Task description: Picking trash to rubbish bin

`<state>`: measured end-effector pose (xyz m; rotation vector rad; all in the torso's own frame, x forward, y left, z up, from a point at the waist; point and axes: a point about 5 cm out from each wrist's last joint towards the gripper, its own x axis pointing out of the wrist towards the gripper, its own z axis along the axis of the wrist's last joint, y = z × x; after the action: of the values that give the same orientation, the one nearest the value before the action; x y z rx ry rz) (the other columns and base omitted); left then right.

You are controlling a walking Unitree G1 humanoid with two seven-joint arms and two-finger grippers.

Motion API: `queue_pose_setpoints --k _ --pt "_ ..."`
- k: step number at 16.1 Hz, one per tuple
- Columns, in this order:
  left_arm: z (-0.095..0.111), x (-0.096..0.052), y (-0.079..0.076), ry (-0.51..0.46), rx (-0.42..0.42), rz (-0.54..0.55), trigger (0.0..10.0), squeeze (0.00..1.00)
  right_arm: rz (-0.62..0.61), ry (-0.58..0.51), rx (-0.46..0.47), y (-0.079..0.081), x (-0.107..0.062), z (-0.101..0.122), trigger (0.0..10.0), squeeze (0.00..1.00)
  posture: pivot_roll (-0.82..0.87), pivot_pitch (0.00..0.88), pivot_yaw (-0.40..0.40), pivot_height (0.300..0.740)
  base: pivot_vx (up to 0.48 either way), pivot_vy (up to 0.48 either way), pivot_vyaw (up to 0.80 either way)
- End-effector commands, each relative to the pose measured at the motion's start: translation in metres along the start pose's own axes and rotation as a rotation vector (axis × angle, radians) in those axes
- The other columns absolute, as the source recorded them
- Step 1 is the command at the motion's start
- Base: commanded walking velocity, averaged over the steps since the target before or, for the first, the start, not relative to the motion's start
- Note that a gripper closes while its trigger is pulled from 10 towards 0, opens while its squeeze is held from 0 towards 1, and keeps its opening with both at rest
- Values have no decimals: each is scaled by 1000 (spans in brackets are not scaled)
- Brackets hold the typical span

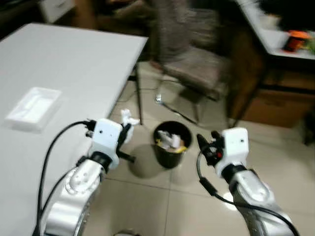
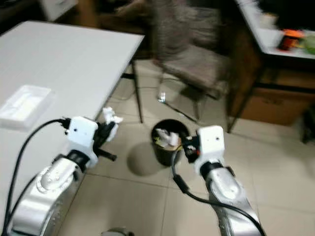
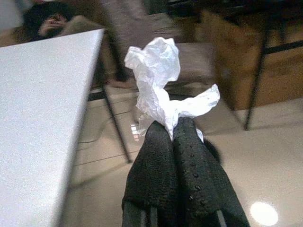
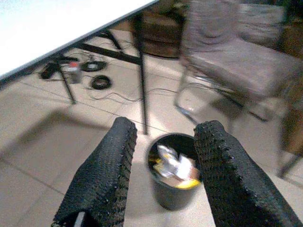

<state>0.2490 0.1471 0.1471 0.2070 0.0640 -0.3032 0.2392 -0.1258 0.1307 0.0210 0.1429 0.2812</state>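
The left gripper (image 3: 173,135) pinches crumpled white tissue (image 3: 158,78) beside the black bin (image 1: 172,144); the right gripper (image 4: 163,137) hovers wide open beside that bin.

A white table (image 1: 74,64) stood on the robot's left, and on it lay a clear, shallow plastic tray (image 1: 33,108) near the near edge. The tiled floor (image 1: 275,162) carried a black rubbish bin (image 1: 172,143) just off the table's corner, a grey chair (image 1: 197,64) behind it, and what looked like cables (image 4: 90,71) under the table.
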Motion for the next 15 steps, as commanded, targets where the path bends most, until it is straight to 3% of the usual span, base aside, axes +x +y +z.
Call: queue_pose_setpoints --k 1,11,15 --pt "2 2 -2 -6 6 -15 10000 0 -14 11 -9 -4 -2 -2 10000 0 -48 102 -15 740 337 0 0" --pt "-1 3 -4 -6 -2 -9 10000 0 5 25 -22 -5 1 -5 10000 0 -52 90 -25 740 345 0 0" --pt "-9 8 -5 9 13 -14 10000 0 12 47 -22 -5 2 -13 10000 0 -54 84 -21 740 351 0 -606"
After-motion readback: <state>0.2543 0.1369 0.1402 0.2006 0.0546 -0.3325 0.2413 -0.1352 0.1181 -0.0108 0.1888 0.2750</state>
